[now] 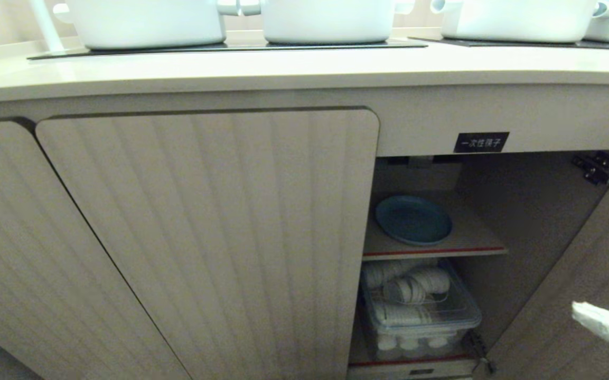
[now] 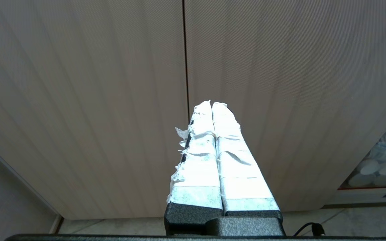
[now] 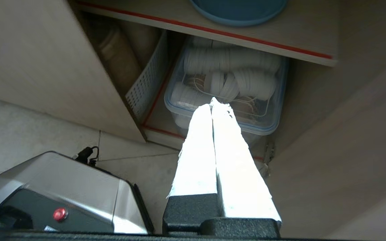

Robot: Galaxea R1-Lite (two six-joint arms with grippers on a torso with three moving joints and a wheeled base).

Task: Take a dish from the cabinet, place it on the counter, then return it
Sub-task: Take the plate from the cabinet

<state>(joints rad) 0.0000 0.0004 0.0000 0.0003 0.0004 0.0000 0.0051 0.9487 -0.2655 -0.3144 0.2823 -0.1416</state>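
Observation:
The light-blue dish (image 1: 413, 219) lies flat on the cabinet's inner shelf (image 1: 468, 244), behind the open right door; the right wrist view catches only its front rim (image 3: 238, 17). The cabinet (image 1: 209, 221) has ribbed beige doors and a black label (image 1: 481, 142). Above it runs the cream counter (image 1: 283, 71). My right gripper (image 1: 579, 311) enters at the lower right, below and right of the dish, shut and empty (image 3: 213, 102). My left gripper (image 2: 212, 103) is shut and empty, pointing at the closed ribbed doors.
White pots (image 1: 146, 21) stand on black cooktop panels (image 1: 230, 46) on the counter. Below the shelf sits a clear lidded box of white cups (image 1: 420, 306). The open door (image 1: 589, 274) with its hinge (image 1: 608, 177) flanks the opening on the right. My base (image 3: 55, 197) stands on the tiled floor.

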